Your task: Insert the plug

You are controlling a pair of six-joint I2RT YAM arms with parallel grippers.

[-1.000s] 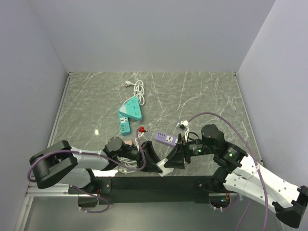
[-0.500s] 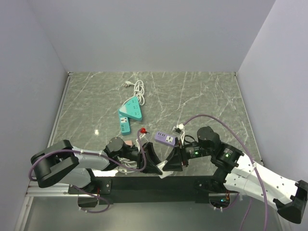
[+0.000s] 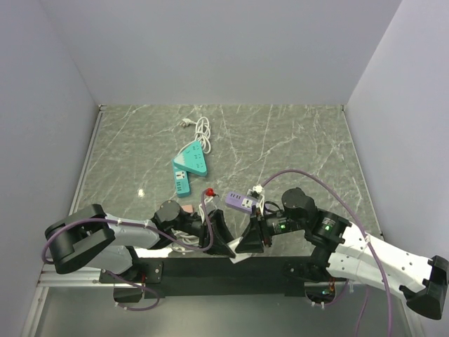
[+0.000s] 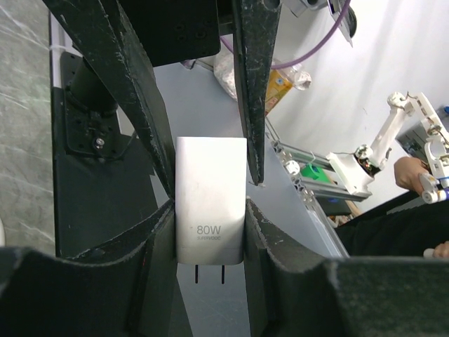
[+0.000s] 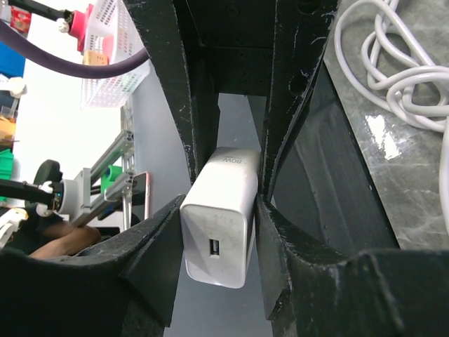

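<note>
The plug (image 4: pixel 210 203) is a white block marked 80W, with two prongs pointing at the left wrist camera. My left gripper (image 4: pixel 210 210) is shut on its sides. In the right wrist view the plug (image 5: pixel 221 217) shows its USB port end, with no cable in it. My right gripper (image 5: pixel 221 203) is still closing on its sides from the opposite end. In the top view the left gripper (image 3: pixel 219 239) and right gripper (image 3: pixel 251 237) meet tip to tip over the table's near edge, and the plug is mostly hidden between them.
A purple power strip (image 3: pixel 240 202) lies just behind the grippers, with a red piece (image 3: pixel 208 189) and a brownish-pink cube adapter (image 3: pixel 188 208) nearby. A teal power strip (image 3: pixel 188 168) lies farther back. A coiled white cable (image 3: pixel 202 130) lies at the rear, another (image 5: pixel 393 63) under the arms.
My right gripper has moved left toward the left gripper and now meets it around the plug. The left arm has stayed in place.
</note>
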